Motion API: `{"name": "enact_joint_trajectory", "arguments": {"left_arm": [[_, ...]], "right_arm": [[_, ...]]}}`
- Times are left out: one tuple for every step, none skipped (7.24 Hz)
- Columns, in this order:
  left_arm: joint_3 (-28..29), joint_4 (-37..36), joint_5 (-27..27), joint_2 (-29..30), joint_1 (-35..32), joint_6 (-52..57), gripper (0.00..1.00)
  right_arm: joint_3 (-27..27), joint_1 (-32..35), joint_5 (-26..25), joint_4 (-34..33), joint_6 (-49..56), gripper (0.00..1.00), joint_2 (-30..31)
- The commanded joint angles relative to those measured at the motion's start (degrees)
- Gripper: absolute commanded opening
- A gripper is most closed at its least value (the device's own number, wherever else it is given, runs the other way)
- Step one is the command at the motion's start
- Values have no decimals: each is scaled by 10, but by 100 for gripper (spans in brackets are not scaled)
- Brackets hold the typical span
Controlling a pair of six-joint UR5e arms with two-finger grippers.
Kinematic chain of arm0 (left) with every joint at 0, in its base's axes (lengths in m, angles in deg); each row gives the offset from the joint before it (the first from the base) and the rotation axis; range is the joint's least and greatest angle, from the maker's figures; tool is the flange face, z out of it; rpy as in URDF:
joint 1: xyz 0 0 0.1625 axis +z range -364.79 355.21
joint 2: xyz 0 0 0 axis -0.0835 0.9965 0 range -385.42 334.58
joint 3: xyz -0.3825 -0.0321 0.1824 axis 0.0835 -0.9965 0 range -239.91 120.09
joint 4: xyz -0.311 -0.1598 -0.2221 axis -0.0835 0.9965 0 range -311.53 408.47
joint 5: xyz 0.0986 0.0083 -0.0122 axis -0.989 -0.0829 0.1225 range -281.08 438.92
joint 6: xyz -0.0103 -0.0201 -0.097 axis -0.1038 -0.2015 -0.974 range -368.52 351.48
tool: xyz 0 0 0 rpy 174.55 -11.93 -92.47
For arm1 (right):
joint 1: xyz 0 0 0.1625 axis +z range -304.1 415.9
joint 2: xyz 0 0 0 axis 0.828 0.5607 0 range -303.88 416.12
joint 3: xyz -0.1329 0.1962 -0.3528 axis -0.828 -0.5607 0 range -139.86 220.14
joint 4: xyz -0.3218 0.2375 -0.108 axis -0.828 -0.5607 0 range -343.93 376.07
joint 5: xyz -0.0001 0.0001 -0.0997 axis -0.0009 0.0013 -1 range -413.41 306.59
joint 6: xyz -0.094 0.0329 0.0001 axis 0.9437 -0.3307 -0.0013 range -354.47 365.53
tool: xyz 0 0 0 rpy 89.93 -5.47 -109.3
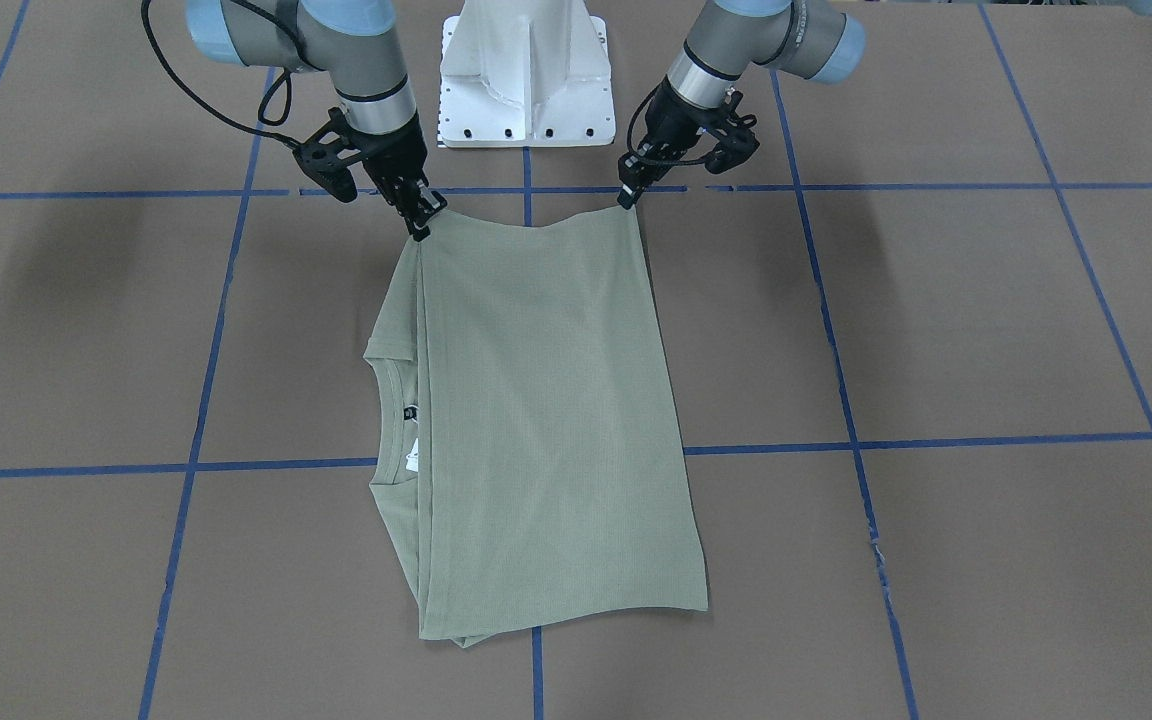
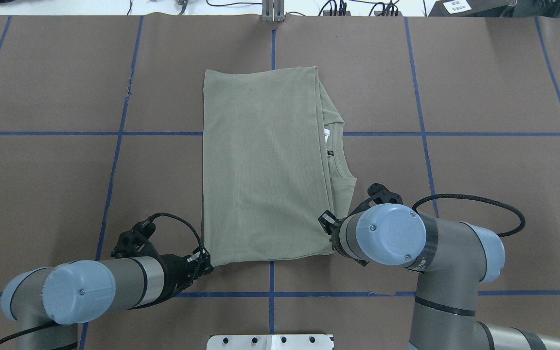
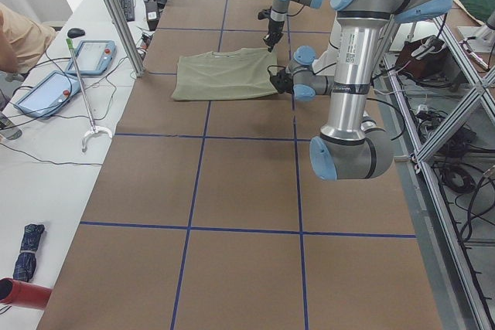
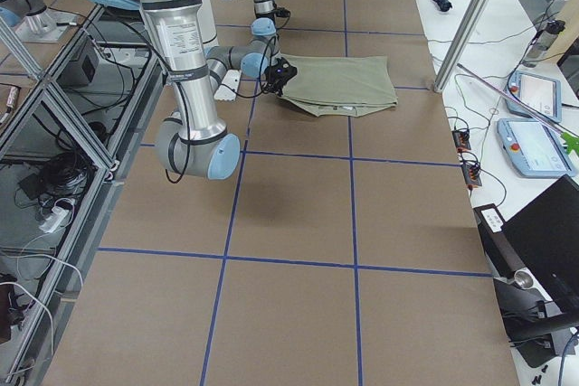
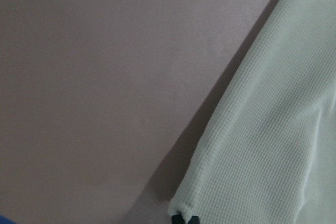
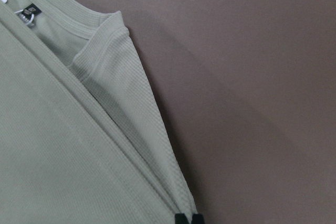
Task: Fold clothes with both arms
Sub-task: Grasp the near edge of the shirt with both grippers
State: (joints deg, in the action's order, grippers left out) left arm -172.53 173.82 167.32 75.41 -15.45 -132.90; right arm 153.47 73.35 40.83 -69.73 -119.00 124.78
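The sage-green shirt [image 1: 546, 420] lies folded into a long rectangle in the middle of the table [image 2: 42, 194], also seen from overhead [image 2: 260, 165]. Its round collar with the white tag [image 1: 414, 455] peeks out on my right side. My left gripper [image 1: 628, 197] is shut on the shirt's near left corner; in the left wrist view its fingertips [image 5: 185, 217] pinch the cloth [image 5: 273, 145]. My right gripper [image 1: 423, 228] is shut on the near right corner, as the right wrist view [image 6: 188, 219] shows. The edge between them sags slightly, just off the table.
The white pedestal base [image 1: 526, 75] stands just behind the grippers. Blue tape lines [image 1: 936, 440] grid the brown table. Side benches with tablets [image 3: 85, 56] and cables run past the far table edge; a metal frame post [image 4: 466, 20] stands there.
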Motion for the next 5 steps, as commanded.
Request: {"name": "enact_joint_trajectory", "arguments": {"left_arm": [[-60, 0, -21, -45, 47, -37, 0], [-69, 0, -46, -44, 74, -52, 0], [-85, 0, -58, -44, 96, -72, 0], [-107, -8, -63, -45, 102, -79, 0], [-144, -37, -63, -42, 100, -78, 0]], "right_arm": [[57, -23, 1, -1, -3, 0, 31], [78, -45, 1, -1, -11, 0, 41], [89, -64, 0, -1, -32, 0, 42], [111, -74, 0, -2, -47, 0, 52], [136, -72, -2, -2, -48, 0, 62]]}}
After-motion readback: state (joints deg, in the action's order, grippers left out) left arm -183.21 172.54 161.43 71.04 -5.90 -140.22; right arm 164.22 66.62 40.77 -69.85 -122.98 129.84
